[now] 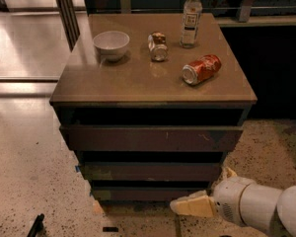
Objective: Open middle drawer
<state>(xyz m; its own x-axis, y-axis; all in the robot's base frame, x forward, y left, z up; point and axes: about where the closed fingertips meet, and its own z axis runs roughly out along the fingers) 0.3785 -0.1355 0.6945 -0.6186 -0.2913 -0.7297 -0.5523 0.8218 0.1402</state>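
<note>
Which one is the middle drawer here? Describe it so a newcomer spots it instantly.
Start at the brown cabinet in the centre, with three stacked fronts. The middle drawer is the plain one below the taller, pale-scratched front and above the thinnest front, near which the gripper sits, low right.

Matt dark wood middle drawer [150, 172]; smooth, seemingly plastic pincer [185, 205] below it.
</note>
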